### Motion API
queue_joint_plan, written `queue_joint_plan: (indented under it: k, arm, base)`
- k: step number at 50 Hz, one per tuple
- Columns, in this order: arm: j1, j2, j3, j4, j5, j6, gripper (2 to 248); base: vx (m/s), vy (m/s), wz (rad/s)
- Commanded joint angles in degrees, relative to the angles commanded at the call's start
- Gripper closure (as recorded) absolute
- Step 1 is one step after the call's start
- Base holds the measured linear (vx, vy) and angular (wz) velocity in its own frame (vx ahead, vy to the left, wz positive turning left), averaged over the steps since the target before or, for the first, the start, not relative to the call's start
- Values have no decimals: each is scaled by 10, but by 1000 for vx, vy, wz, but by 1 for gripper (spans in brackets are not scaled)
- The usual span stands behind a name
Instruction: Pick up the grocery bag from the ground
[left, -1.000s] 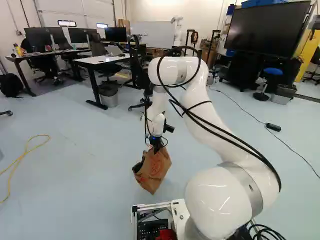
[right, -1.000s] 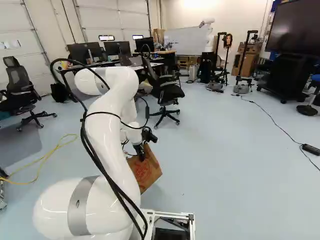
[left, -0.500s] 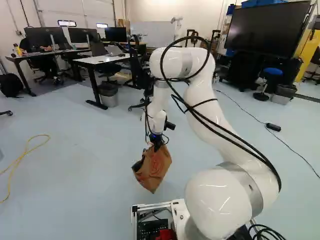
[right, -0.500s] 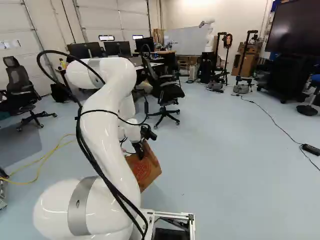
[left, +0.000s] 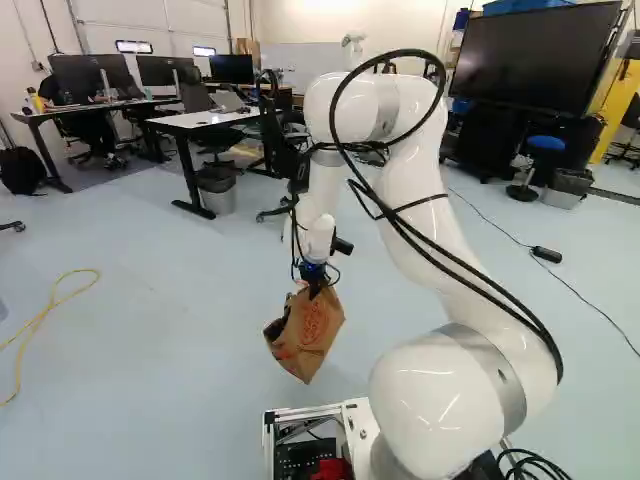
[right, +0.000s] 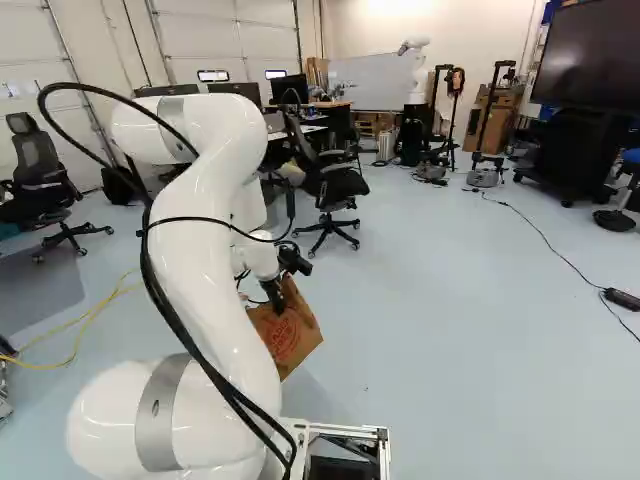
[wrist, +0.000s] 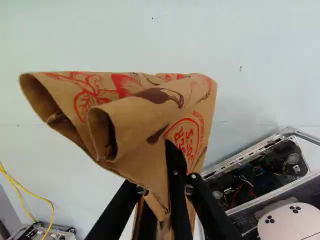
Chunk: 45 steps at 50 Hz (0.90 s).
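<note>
1. Where the arm (left: 425, 225) rises from its base joint (left: 445, 405), I read a steep upper link, leaning away from the base and toward the left of the left base view.
2. At the top, the elbow (left: 365, 105) is bent sharply. The forearm (left: 323, 185) drops from it, close to vertical, to the wrist (left: 319, 235).
3. The gripper (left: 316, 288) points downward, well below the elbow and above the floor (left: 190, 370).
4. Gripper state: clamped. In the wrist view I see both fingers pressing a narrow gather of brown paper between them.
5. Bag (left: 312, 330) position: hanging tilted under the gripper, off the floor, just beyond the base frame (left: 300, 412) in both base views. The wrist view shows its paper folded and curled ahead of the fingers, red print outward.
6. Black cables (right: 168, 302) run along the upper link and loop out past the elbow.
</note>
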Motion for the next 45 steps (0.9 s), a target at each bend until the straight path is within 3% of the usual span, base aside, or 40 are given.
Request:
queue_joint_plan:
  k: [36, 45]
  arm:
    - [4, 95, 67, 0, 0, 0, 225]
    - [3, 96, 68, 0, 1, -2, 225]
  base:
    - [0, 0, 0]
    - [0, 0, 0]
